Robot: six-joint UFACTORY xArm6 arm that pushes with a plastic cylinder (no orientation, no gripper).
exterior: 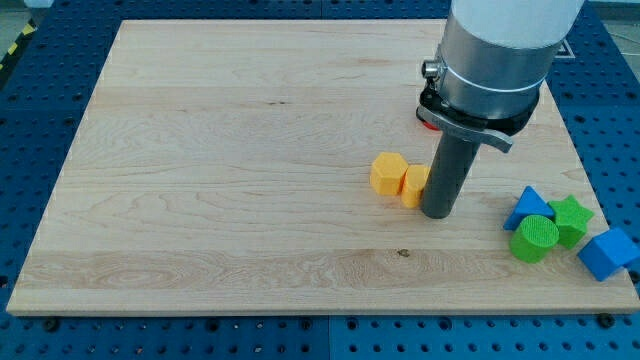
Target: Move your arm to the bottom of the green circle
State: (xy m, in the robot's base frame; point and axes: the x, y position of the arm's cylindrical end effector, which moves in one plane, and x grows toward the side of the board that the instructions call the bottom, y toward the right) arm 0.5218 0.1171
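Note:
The green circle [535, 238] is a short green cylinder near the board's right edge, low in the view. It touches a green star [571, 219] on its upper right and a blue triangle [528, 205] above it. My tip [437, 213] rests on the board to the left of the green circle, about a hundred pixels away and slightly higher in the view. The tip stands right beside a yellow block [415, 184], with a yellow hexagon [389, 173] just left of that.
A blue block [608, 252] lies at the board's right edge, right of the green circle. A red block [428, 121] shows partly behind the arm's body. The wooden board [240, 170] sits on a blue perforated table.

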